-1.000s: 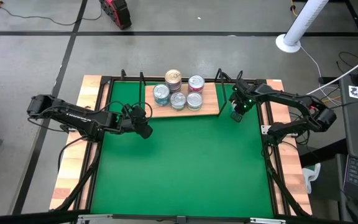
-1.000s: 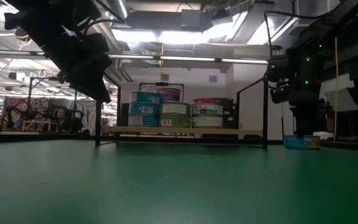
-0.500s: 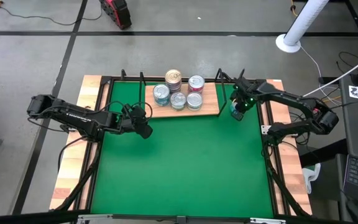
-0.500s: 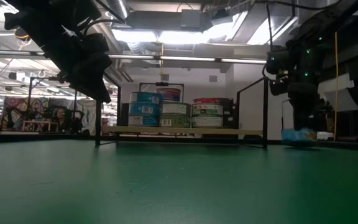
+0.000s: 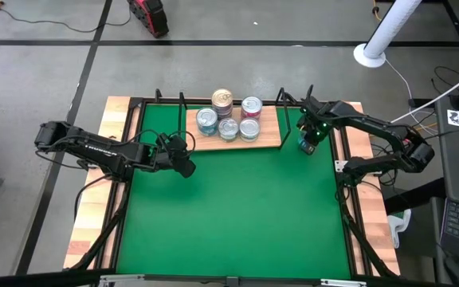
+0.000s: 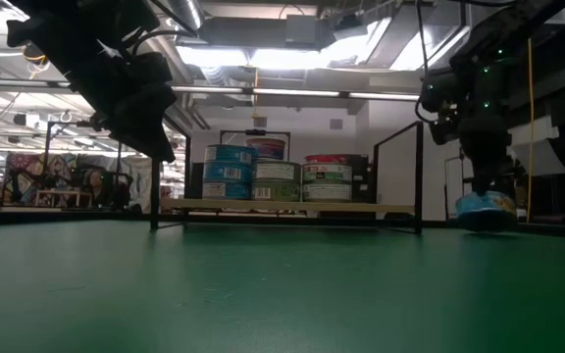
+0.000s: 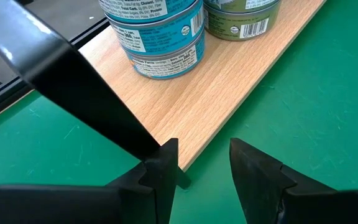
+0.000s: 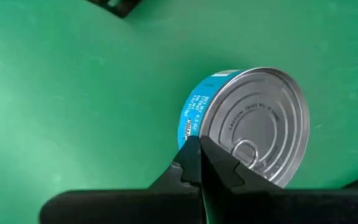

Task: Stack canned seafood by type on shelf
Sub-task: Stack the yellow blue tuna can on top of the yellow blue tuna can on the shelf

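Starting at the near side of the scene, the green mat covering the tabletop lies bare, which leaves both arms room to swing in toward the far edge. Farther in, the left gripper hangs just off the near left corner of the flat light-brown wooden shelf with thin black wire posts, its fingers spread apart with nothing between them; it looks parked there, waiting close to the stacks. On the other side, just beyond the shelf's right post, the right gripper reaches down over a flat round tin with a blue side label and a silver pull-tab lid. Its fingers are pressed together, their tips lying against the tin's edge, and in the low view the tin sits low by the mat. Whether it is being nudged, tipped or gripped by its rim I cannot tell; I judge it is being brought toward the shelf. Farthest back, the shelf carries the other canned seafood grouped by label: a three-high stack of blue-labelled tins at the left, green-labelled tins in the middle, pink-topped ones at the right and a taller stack behind. The loose blue tin most likely belongs on the blue stack.
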Robot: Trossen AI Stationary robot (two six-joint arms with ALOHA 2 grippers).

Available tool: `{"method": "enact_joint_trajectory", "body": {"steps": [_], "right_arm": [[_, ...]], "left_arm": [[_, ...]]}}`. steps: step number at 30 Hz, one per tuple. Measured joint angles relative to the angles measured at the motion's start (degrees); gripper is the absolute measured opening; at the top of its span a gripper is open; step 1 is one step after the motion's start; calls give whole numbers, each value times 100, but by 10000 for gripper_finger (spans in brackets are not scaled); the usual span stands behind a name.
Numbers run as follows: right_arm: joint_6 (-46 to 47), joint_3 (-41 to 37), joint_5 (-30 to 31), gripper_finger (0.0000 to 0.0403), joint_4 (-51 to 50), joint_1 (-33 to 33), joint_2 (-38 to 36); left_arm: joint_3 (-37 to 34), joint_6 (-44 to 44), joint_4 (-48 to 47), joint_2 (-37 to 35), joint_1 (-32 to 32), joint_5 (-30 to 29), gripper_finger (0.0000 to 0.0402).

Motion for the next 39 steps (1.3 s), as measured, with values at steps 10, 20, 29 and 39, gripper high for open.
{"method": "enact_joint_trajectory", "body": {"steps": [10, 20, 29, 39], "right_arm": [[314, 0, -641, 0, -139, 13, -3], [758, 2, -670, 0, -258, 984, -4], [1610, 7, -674, 0, -226, 2150, -7], [2506, 9, -676, 0, 215, 3354, -9]], "left_arm": [[0, 2, 184, 0, 0, 1, 141], [0, 503, 734, 0, -112, 242, 141], [0, 845, 1259, 0, -520, 266, 141], [0, 1686, 3410, 671, -1020, 433, 141]]}}
